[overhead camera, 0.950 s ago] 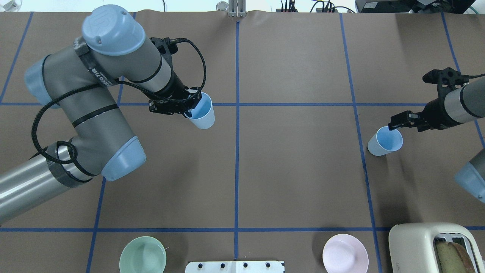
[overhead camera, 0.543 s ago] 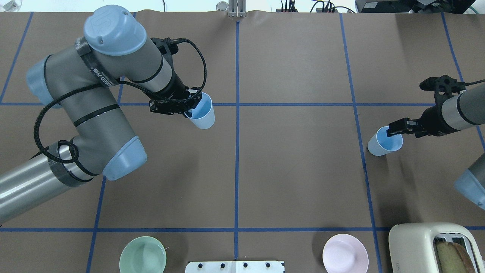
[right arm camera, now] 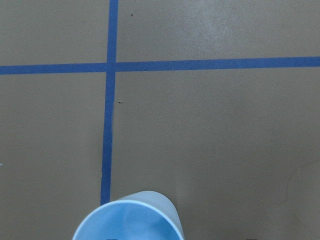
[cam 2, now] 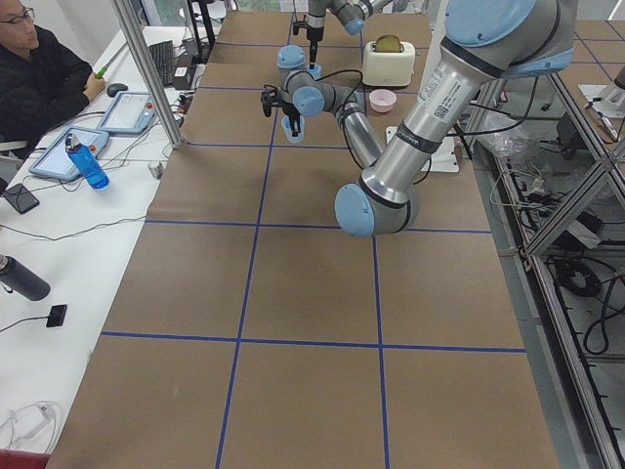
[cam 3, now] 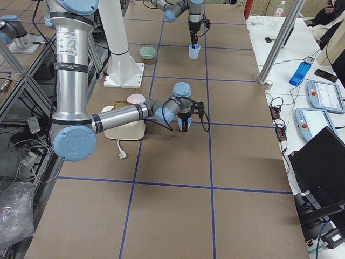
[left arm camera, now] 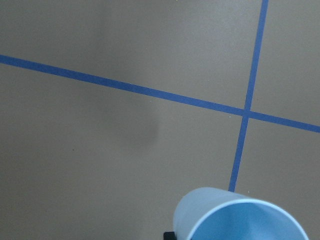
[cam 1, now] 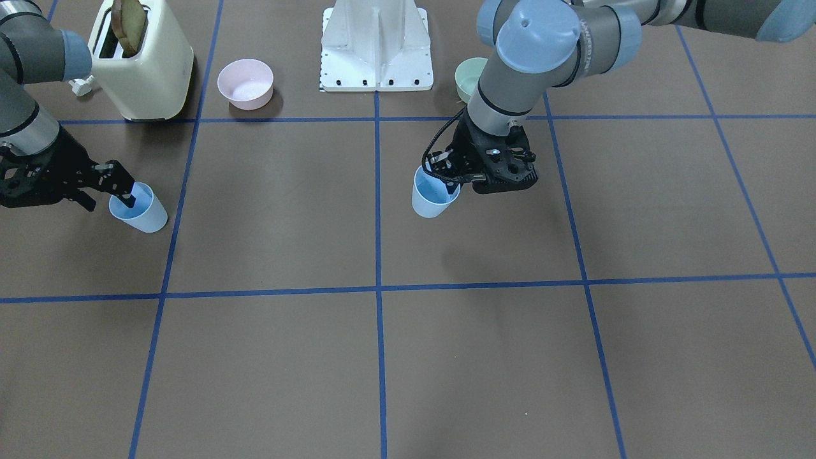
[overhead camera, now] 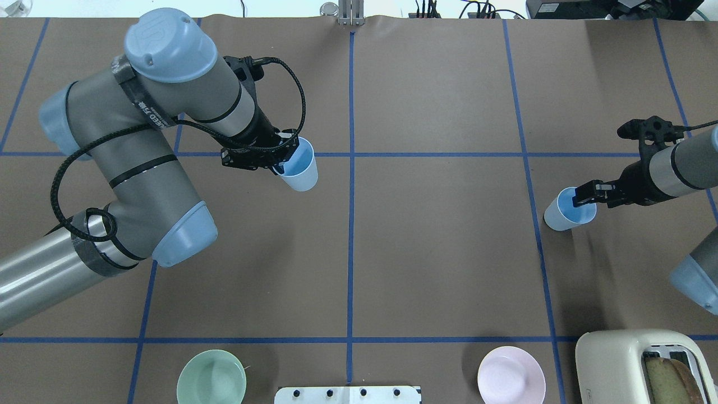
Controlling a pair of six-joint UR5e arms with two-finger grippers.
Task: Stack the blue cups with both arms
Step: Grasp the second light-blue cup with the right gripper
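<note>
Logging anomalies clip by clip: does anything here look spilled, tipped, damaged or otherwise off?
Nothing stands out. The lifted cup hangs upright in the left pincer; the standing cup is upright with the right pincer straddling its rim. Green bowl, pink bowl and toaster sit upright, nothing spilled.

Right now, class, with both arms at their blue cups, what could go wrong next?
1. The left end effector pinches the left cup by its rim only, so the cup may swing or slip in transit.
2. The right end effector straddles the rim of the right cup, seemingly not closed. Closing off-centre could tip it.
</note>
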